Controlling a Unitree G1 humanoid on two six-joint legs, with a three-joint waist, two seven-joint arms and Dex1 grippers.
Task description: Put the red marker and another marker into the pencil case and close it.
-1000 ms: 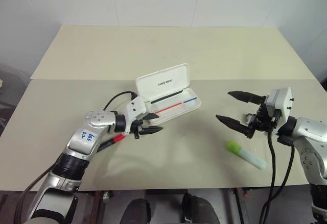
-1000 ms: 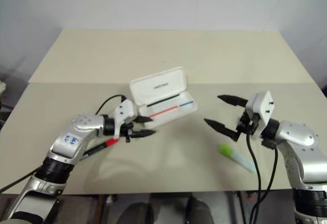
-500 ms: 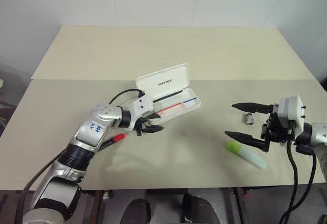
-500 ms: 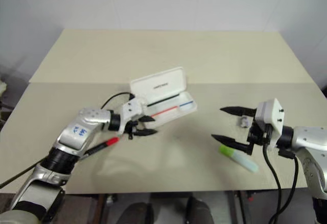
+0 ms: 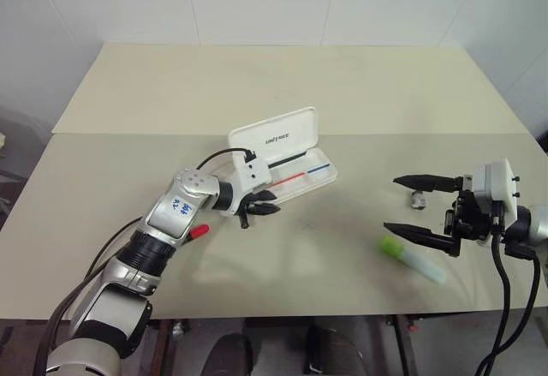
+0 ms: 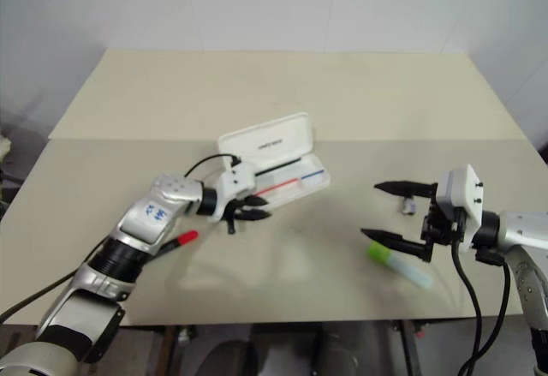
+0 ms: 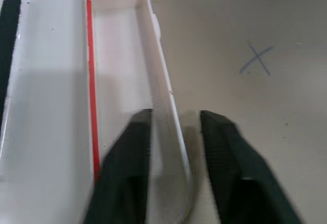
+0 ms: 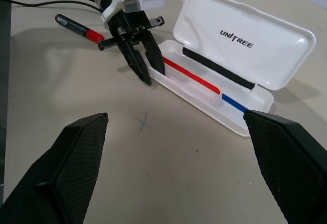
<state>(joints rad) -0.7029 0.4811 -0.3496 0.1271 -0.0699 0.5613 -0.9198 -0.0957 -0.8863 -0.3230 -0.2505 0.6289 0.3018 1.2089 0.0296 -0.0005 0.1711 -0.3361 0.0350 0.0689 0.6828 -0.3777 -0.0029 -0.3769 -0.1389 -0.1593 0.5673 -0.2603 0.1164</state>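
the left gripper [image 5: 267, 202] has moved from beside the red marker [image 5: 193, 232] up to the near corner of the open pencil case [image 5: 291, 170], and its fingers [image 7: 130, 168] have narrowed, now straddling the case's front wall. the right gripper [image 5: 421, 209] has drawn back toward the table's right edge

This is looking like a robot test room or lab, not a home. A big plain beige surface [image 5: 282, 85] is sitting against bare white walls [image 5: 257, 3]. A small pen cross [image 8: 144, 123] is marking a spot on it. Black cables [image 5: 501, 307] are hanging from the robot arms. The walls are maybe tiled.
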